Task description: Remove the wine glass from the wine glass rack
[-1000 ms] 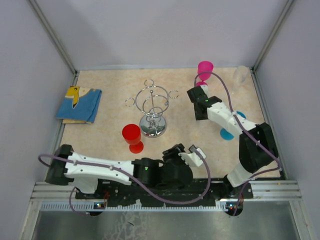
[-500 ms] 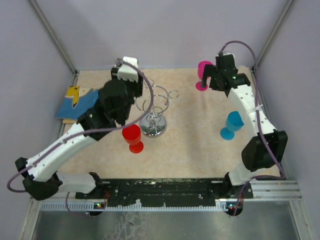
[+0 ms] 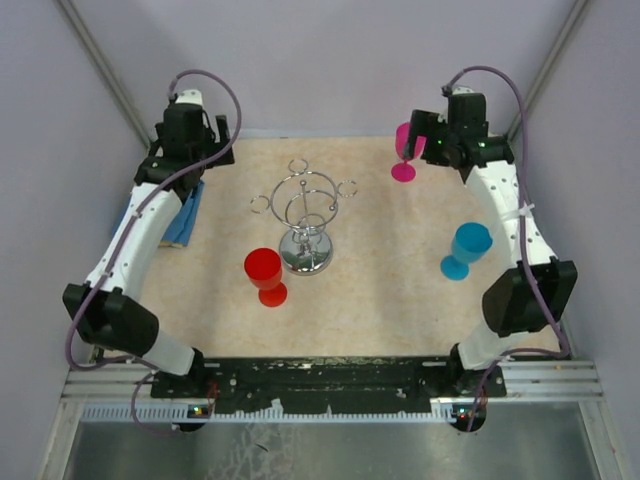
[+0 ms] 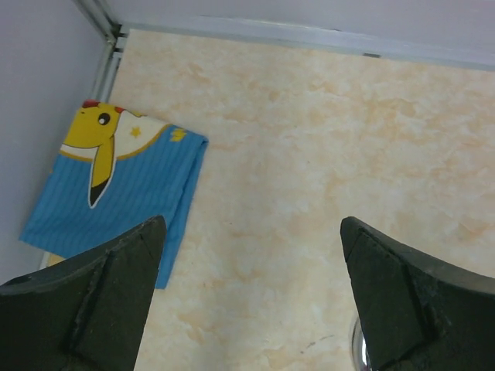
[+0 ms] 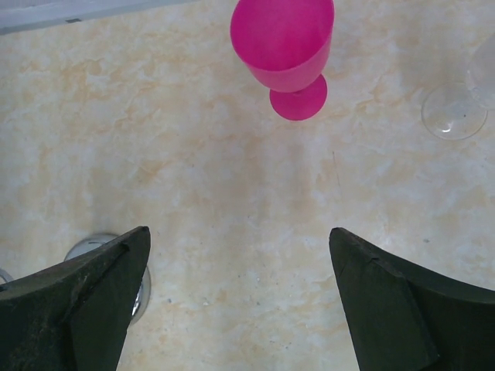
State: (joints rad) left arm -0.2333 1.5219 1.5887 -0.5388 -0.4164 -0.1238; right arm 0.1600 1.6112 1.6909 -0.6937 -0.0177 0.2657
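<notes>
The chrome wire wine glass rack (image 3: 305,215) stands mid-table, and none of its hoops carries a glass. A red wine glass (image 3: 265,275) stands upright in front of it, a blue one (image 3: 465,248) to the right. A pink one (image 3: 405,150) (image 5: 285,46) is at the back right, with a clear one (image 5: 455,112) beside it. My left gripper (image 3: 190,140) (image 4: 251,224) hangs open over the back left corner, nothing between its fingers. My right gripper (image 3: 435,145) (image 5: 238,230) is open and empty just right of the pink glass.
A folded blue cloth with a yellow cartoon figure (image 3: 180,215) (image 4: 116,182) lies at the left edge under the left arm. Grey walls close in the back and both sides. A chrome sliver of the rack (image 4: 357,348) shows beside the left gripper's right finger.
Both arms rose, the left one from near the front. The left arm then swung from beside the rack to the back left corner. Both grippers opened wide.
</notes>
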